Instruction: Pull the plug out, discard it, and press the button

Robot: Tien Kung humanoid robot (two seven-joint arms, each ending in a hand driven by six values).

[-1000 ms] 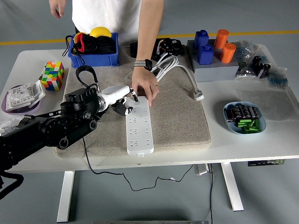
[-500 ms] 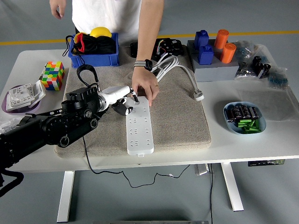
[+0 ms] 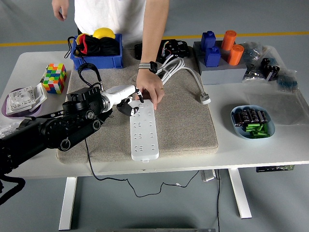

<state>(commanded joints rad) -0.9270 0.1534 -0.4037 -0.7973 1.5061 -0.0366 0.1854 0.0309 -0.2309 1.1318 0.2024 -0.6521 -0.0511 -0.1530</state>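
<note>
Left hand [image 3: 129, 100], white fingers bent, holds nothing clear, at top end of long white power strip [image 3: 144, 130] on tan mat [image 3: 186, 121]. Person's hand [image 3: 150, 92] pins strip there. Button hidden. Press softly, straight down, miss person's fingers.

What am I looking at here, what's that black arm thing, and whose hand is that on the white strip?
The picture comes from a camera on a humanoid robot's head, looking down over a white table. The black arm from the left is the robot's own; its left hand, white with dark fingertips, reaches to the far end of a white power strip lying on a beige mat. A person stands at the far side, and the person's hand rests on that same end. Whether the robot's fingers grip anything is hidden. Around the mat are a colour cube, a blue bin, white cables and a dish of batteries.
</note>
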